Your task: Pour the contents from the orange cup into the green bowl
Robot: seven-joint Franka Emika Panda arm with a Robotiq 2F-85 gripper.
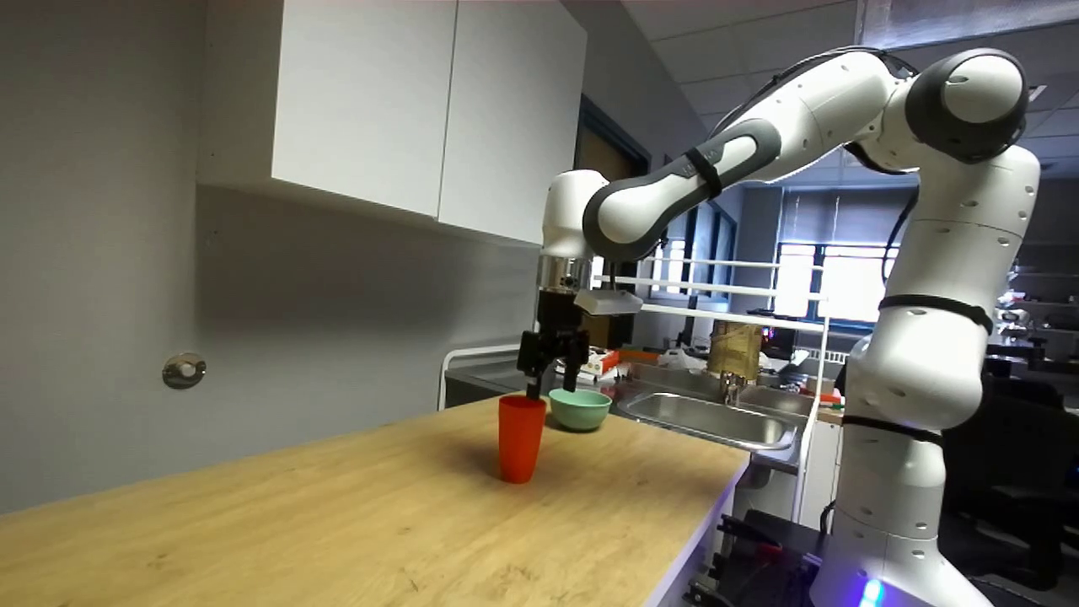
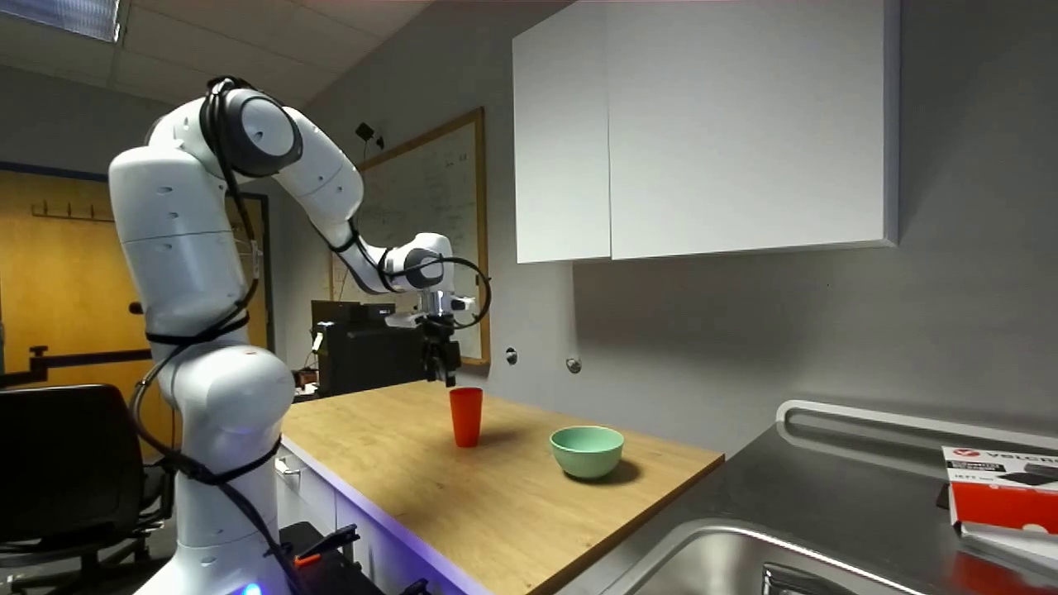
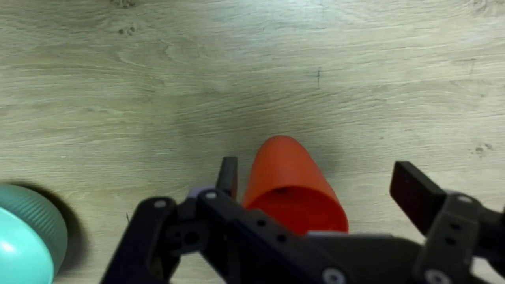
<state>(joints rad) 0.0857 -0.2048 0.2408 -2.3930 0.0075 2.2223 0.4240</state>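
The orange cup [image 1: 521,443] stands upright on the wooden counter in both exterior views [image 2: 466,417]. In the wrist view the cup [image 3: 282,169] shows its open mouth, partly hidden by the gripper; I cannot tell what is inside. The green bowl [image 2: 587,454] stands upright on the counter, apart from the cup, near the sink end. It also shows in an exterior view [image 1: 579,413] and at the lower left of the wrist view [image 3: 35,221]. My gripper [image 3: 315,173] is open and empty, pointing down just above the cup's rim height [image 1: 552,390], its fingers wider apart than the cup.
A white wall cabinet [image 1: 362,101] hangs above the counter [image 1: 337,523]. A metal sink [image 1: 708,419] lies past the bowl end. A red and white box [image 2: 1004,496] sits on the dark worktop beside the sink. A white rail frame [image 1: 716,312] stands by the sink.
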